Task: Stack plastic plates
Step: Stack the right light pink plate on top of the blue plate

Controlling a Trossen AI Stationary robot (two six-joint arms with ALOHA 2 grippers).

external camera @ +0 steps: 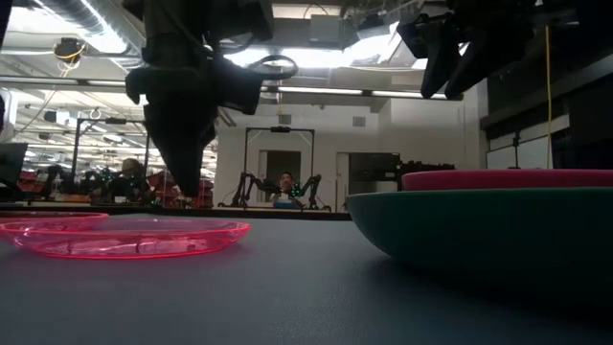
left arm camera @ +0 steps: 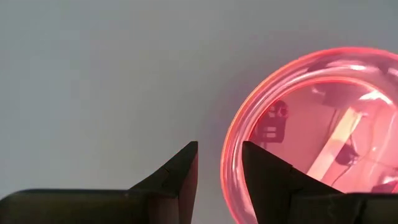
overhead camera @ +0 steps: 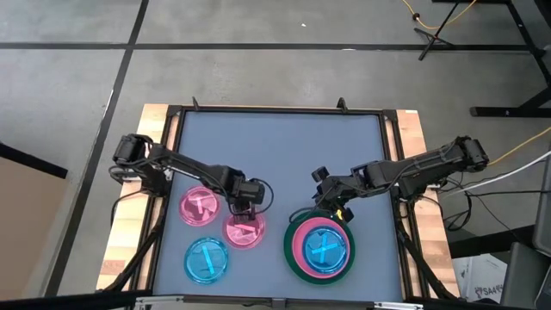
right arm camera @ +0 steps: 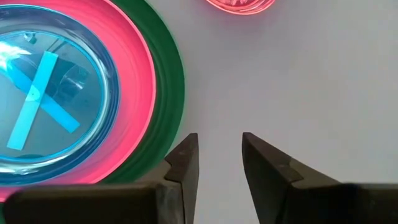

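Near the table's near right stands a stack: a large green plate (overhead camera: 295,265) (right arm camera: 169,81) (external camera: 479,240), an opaque pink plate (overhead camera: 298,238) (right arm camera: 138,74) on it, and a small translucent blue plate (overhead camera: 325,250) (right arm camera: 43,87) on top. Near the left lie two translucent pink plates (overhead camera: 245,232) (overhead camera: 198,207) and a blue one (overhead camera: 207,259), flat on the table. My left gripper (overhead camera: 244,209) (left arm camera: 219,152) is open over the far rim (left arm camera: 229,155) of the nearer pink plate (left arm camera: 323,137) (external camera: 134,238), one finger on each side. My right gripper (overhead camera: 330,205) (right arm camera: 219,146) is open beside the green plate's far-left rim. No dark grey plate shows.
The grey table mat (overhead camera: 275,146) lies bare across its far half. A dark frame (overhead camera: 275,109) runs around the mat, with wooden edges (overhead camera: 417,138) beyond it. People and other robot arms (external camera: 283,187) show in the room far behind the table.
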